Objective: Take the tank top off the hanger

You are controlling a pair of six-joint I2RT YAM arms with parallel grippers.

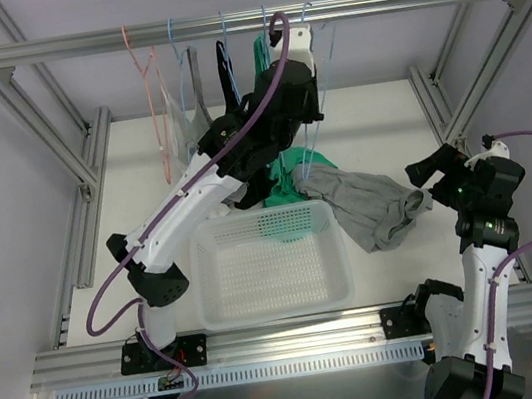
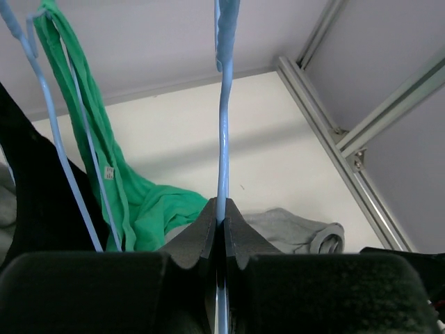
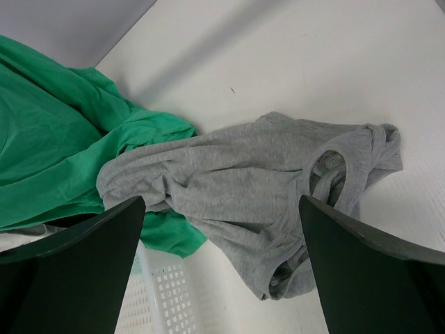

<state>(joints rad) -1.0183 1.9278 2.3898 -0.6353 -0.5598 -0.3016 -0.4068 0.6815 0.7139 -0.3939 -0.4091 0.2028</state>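
Observation:
The grey tank top (image 1: 368,206) lies crumpled on the table right of the white basket (image 1: 277,299). It also shows in the right wrist view (image 3: 243,181) and the left wrist view (image 2: 299,229). My left gripper (image 1: 309,117) is raised near the rail. It is shut on the thin light-blue hanger (image 2: 222,139), whose wire runs up between the jaws (image 2: 223,209). The hanger (image 1: 316,146) hangs just above the tank top's left end; whether they touch is unclear. My right gripper (image 1: 426,174) is open and empty, its wide-apart fingers raised off the tank top's right end.
A green top (image 1: 280,189) hangs down onto the basket's far edge (image 3: 55,139). A pink hanger (image 1: 149,86), other blue hangers and dark and grey garments (image 1: 224,64) hang from the metal rail (image 1: 70,50). Aluminium frame posts (image 1: 448,100) flank the table.

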